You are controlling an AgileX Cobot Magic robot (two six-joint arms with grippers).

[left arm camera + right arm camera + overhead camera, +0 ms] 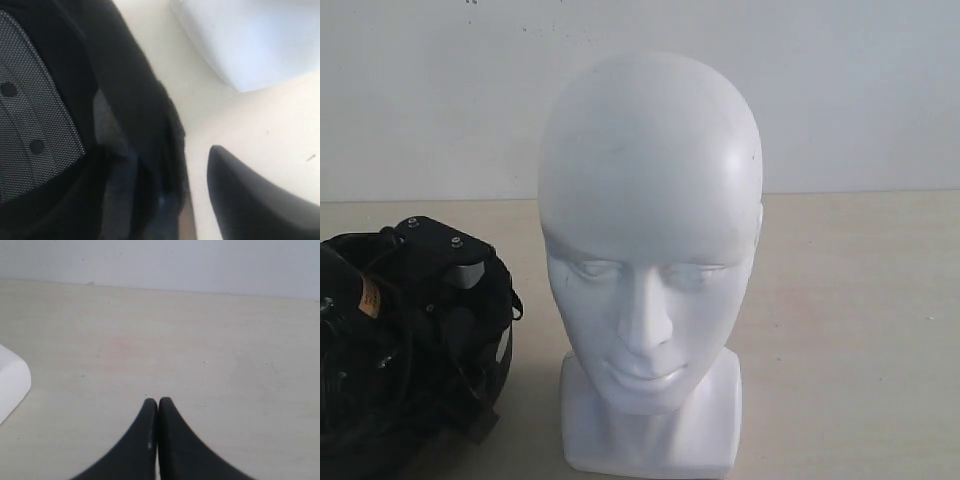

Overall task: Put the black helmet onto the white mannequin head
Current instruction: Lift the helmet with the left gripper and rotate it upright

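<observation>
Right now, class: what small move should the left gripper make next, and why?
Probably close the left gripper on the black helmet rim: its visible finger sits clear of the rim, the helmet lies on the table, and the white mannequin head is bare.

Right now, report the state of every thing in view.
Helmet, lying on the table beside the head, lining showing, not on it.
Head, upright, bare.
Left gripper, open, visible finger clear of the helmet's rim.
Right gripper, shut, empty.
</observation>
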